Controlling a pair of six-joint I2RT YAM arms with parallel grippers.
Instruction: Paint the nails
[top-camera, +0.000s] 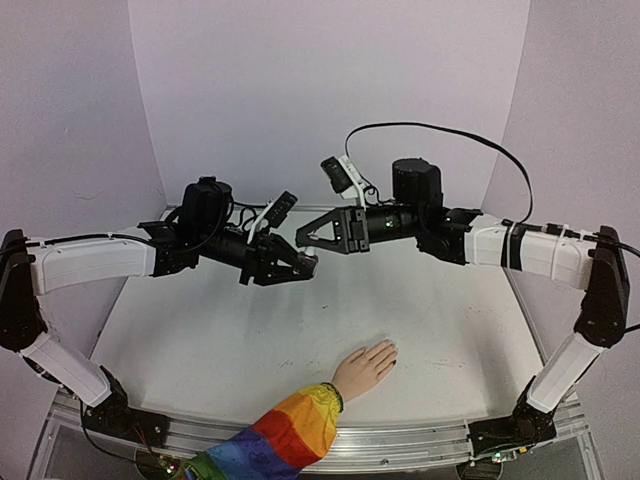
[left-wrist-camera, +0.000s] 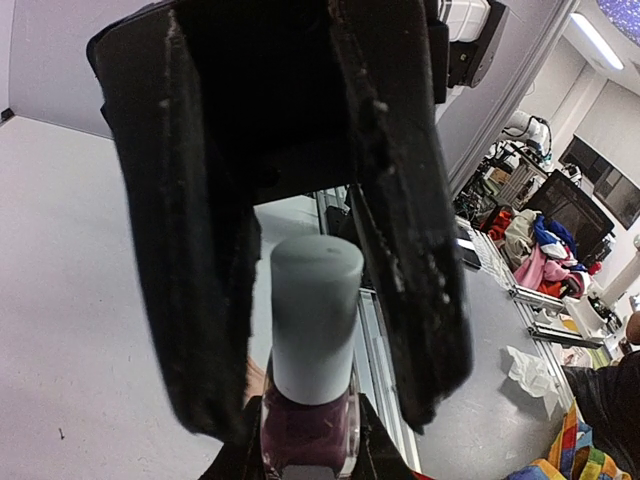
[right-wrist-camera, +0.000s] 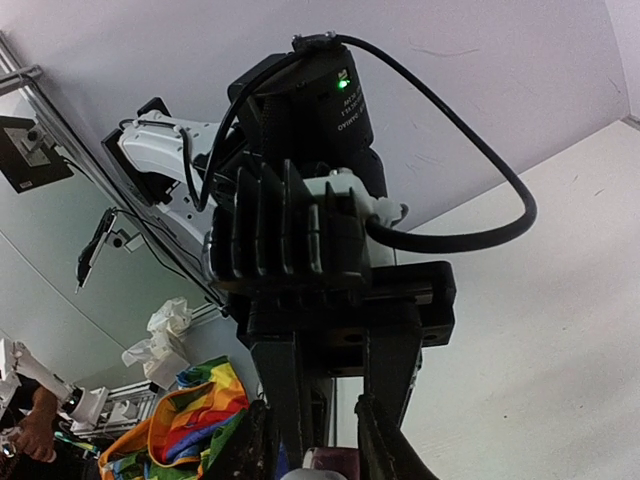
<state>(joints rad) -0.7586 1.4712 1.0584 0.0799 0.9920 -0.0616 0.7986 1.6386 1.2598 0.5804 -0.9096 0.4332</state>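
Observation:
A pale mannequin hand (top-camera: 365, 368) in a rainbow sleeve (top-camera: 290, 432) lies palm down near the table's front edge. Its nails (top-camera: 386, 352) are tiny, and one fingertip carries a dark spot. Well above and behind the hand, my left gripper (top-camera: 303, 263) (left-wrist-camera: 305, 458) is shut on the purple glass body of a polish bottle (left-wrist-camera: 306, 432). The bottle's grey cap (left-wrist-camera: 315, 322) points at my right gripper (top-camera: 304, 240) (right-wrist-camera: 315, 452). That gripper's black fingers (left-wrist-camera: 400, 240) stand open around the cap. In the right wrist view only the edge of the bottle (right-wrist-camera: 338, 464) shows.
The white table (top-camera: 250, 340) is walled by pale panels on three sides. A metal rail (top-camera: 400, 440) runs along the front edge under the sleeve. Both arms meet in mid-air over the table's rear half. Beyond the table are workbenches and clutter (left-wrist-camera: 560, 250).

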